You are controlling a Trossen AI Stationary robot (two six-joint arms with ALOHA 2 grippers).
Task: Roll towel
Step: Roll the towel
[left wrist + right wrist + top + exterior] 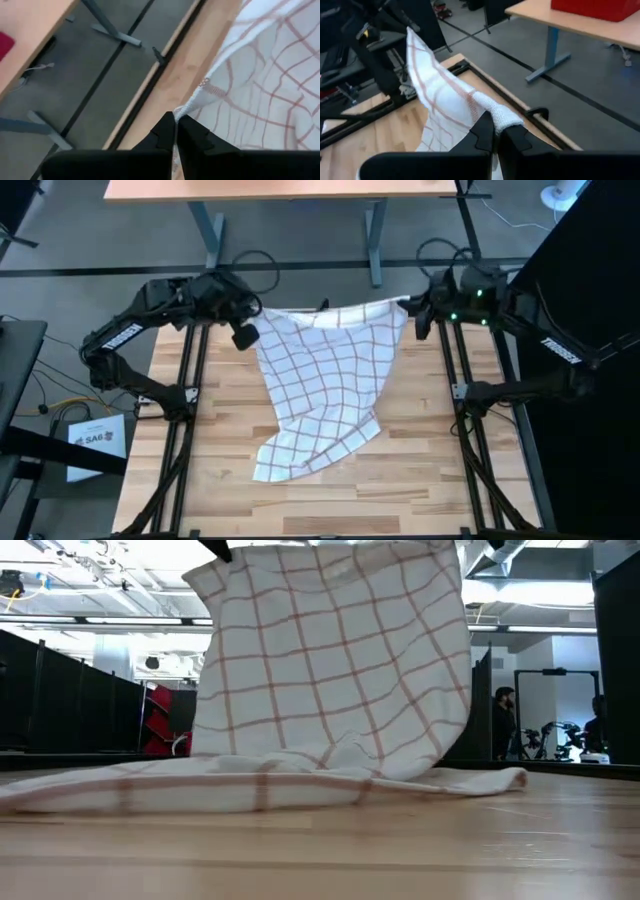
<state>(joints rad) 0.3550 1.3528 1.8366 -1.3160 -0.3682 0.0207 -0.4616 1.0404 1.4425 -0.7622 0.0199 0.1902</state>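
Note:
The towel [325,380] is white with a grid of brownish lines. Its far edge is held up between my two grippers at the table's far edge, and it hangs down; its near end [290,455] lies crumpled on the table. The low view shows it hanging like a curtain [330,660] with the lower part on the wood [250,785]. My left gripper [243,332] is shut on the far left corner. My right gripper [415,310] is shut on the far right corner. My left gripper pinches the towel's far left corner [186,111] between its two fingers, at the hemmed edge. The corner is lifted clear of the table and the cloth hangs away below it. My right gripper pinches the towel's far right corner [502,120] between its two fingers, with the cloth bunched at the fingertips. The corner is lifted, and the far edge [435,70] runs from it toward the other arm.
The table is light wood [420,470] with black rails along both sides [185,410]. Another table [300,190] stands beyond the far edge. A paper sheet [95,440] lies left of the table. People stand in the room behind [505,720].

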